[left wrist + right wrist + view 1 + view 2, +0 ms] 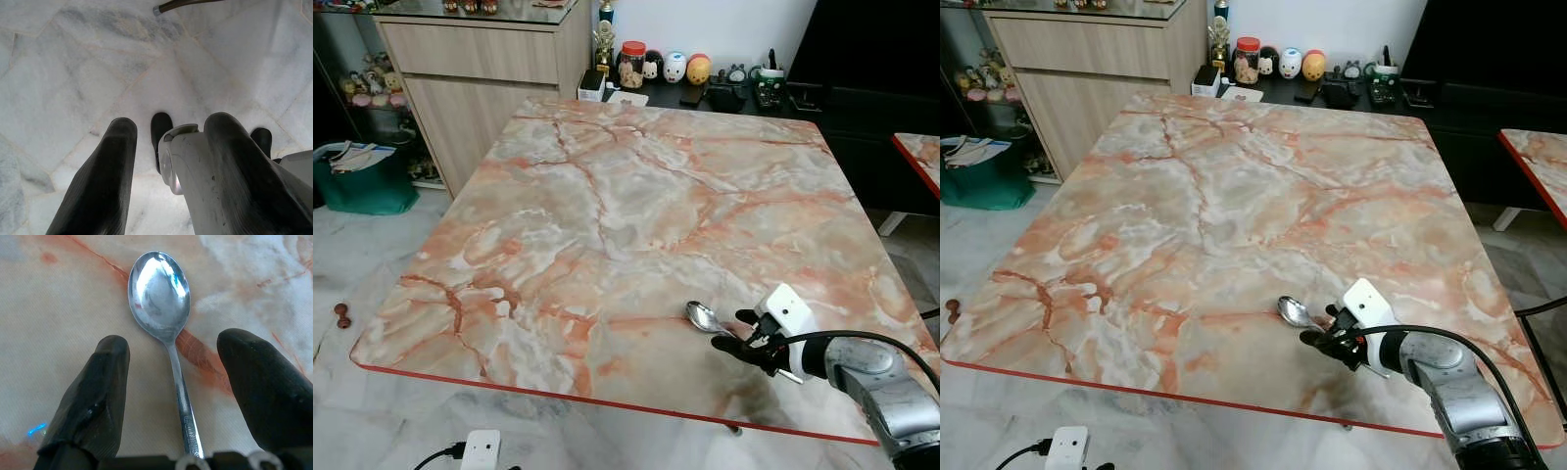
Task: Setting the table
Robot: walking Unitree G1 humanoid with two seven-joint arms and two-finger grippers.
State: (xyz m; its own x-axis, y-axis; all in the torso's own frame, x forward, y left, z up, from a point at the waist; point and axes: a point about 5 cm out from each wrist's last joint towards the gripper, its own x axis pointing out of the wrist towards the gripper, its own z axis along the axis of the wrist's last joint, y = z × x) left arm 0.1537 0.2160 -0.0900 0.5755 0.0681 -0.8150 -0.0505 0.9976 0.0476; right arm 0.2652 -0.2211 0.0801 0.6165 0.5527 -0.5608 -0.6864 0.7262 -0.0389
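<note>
Here, a large square table (607, 206) with a pink-and-grey marbled top and a thin red edge serves as the landmark. A shiny silver metal spoon (166, 328) lies flat on that table, close to its near edge and toward its right corner, bowl facing up and pointing toward the table's middle, handle running back toward the robot.

The right gripper (178, 382) sits low over the table at that same near-right part, its silver arm reaching in from beyond the near edge. Its two black fingers (98, 387) are spread wide, one on each side of the spoon's handle, with clear gaps of marbled surface between each finger and the metal; neither finger touches the spoon. In the head views the gripper (736, 338) sits just behind the spoon's bowl (705, 316), with a white block on the wrist above it.

The left gripper (168, 161) hangs idle below the table's level, over a pale grey marble floor (73, 73), its two black fingers apart, with the robot's white leg and dark feet showing between and beyond them.

Beyond the table's far edge stand a light wooden cabinet (480, 69) and a dark low shelf (734, 98) carrying small round figurines and a jar. A green bin (362, 181) sits on the floor off the table's far-left side.
</note>
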